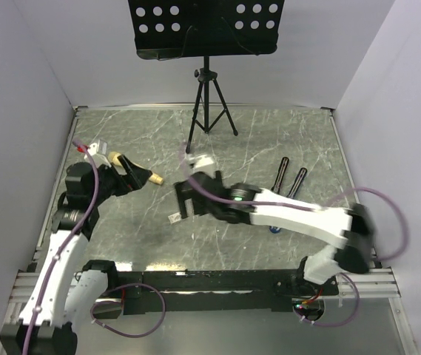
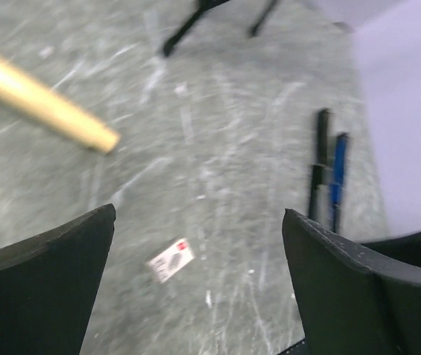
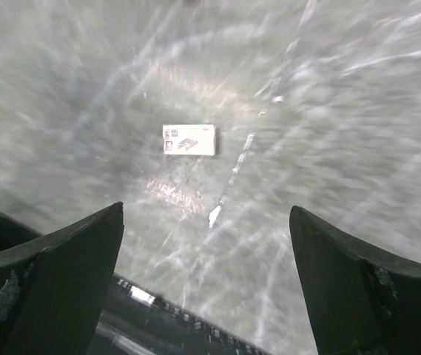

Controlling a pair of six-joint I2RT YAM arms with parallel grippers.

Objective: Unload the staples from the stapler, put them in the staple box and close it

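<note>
A slim black elongated thing, which I take for the stapler (image 1: pixel 281 174) (image 2: pixel 318 163), lies flat at the right of the marble table, beside a blue-handled stick tool (image 2: pixel 337 171). Both grippers are far from it. My left gripper (image 1: pixel 125 177) (image 2: pixel 199 222) hangs open and empty at the left. My right gripper (image 1: pixel 184 203) (image 3: pixel 206 222) is open and empty over the table's middle, well above a small white box (image 1: pixel 173 217) (image 3: pixel 189 140) (image 2: pixel 171 260). A short pale sliver (image 3: pixel 215 216) lies near the box. Blur hides whether it is the staples or a vein in the marble.
A wooden-handled tool (image 1: pixel 153 178) (image 2: pixel 44 107) lies just by the left gripper. A black tripod (image 1: pixel 209 103) carrying a music stand is at the back centre. White walls close in the left, right and back, and a black rail (image 3: pixel 166 310) runs along the near edge.
</note>
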